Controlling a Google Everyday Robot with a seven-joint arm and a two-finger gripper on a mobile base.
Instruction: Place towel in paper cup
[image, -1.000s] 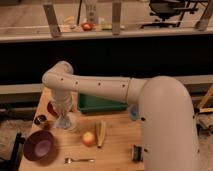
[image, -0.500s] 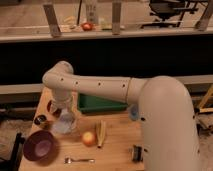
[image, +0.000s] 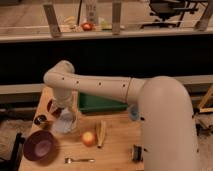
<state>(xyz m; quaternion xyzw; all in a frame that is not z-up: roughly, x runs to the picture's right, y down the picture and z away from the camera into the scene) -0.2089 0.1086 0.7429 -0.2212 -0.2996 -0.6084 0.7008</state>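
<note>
The towel (image: 65, 123) is a pale bluish-white crumpled cloth near the left side of the wooden table (image: 117, 145). My gripper (image: 66, 111) points down right over it, at the end of the white arm that reaches in from the right, and is well clear of its top. A cup with a reddish rim (image: 53, 106), which looks like the paper cup, stands just left of and behind the gripper, partly hidden by it.
A purple bowl (image: 39, 145) sits at the front left, with a small dark can (image: 40, 120) behind it. An apple (image: 88, 138), a banana (image: 101, 133) and a fork (image: 79, 160) lie near the middle. A green tray (image: 100, 104) is at the back.
The towel looks a little wider and lower under the gripper than a second ago. The arm has hardly moved.
</note>
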